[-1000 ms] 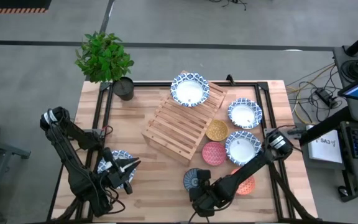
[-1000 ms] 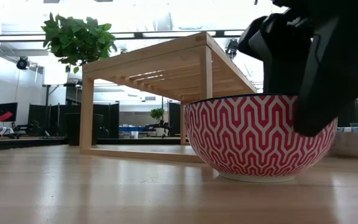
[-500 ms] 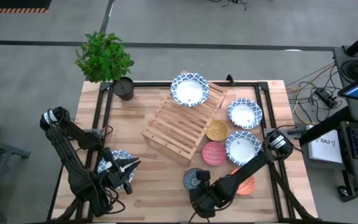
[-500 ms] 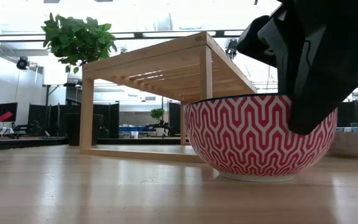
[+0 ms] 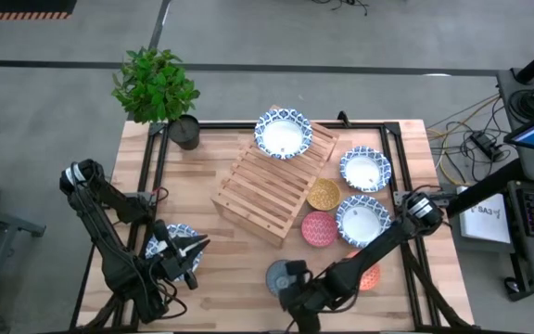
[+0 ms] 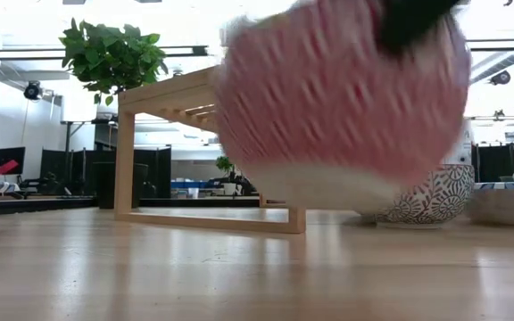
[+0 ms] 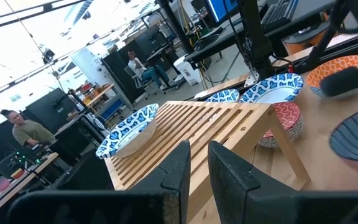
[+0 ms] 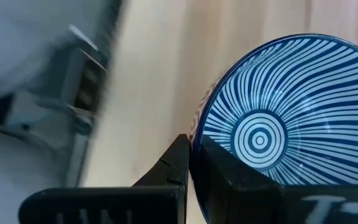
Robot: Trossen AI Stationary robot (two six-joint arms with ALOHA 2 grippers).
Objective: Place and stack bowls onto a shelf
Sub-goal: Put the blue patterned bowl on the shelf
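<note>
Fingers [image 8: 191, 163] now pinch lifted teal bowl [image 8: 278, 118].

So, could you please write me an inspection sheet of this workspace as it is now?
Surface: wooden table; no spills seen.
Job's things: shelf carries one white bowl at its far end; two more white bowls, mustard bowl, pink-red bowl and orange bowl stand on the table to its right.
Clutter: potted plant at the far left corner.
Grippers: right gripper shut on the rim of a striped blue bowl, off the table; left gripper over a fourth white bowl.
Cables: bundle on the floor, right of the table.
Surroundings: person at a desk.
</note>
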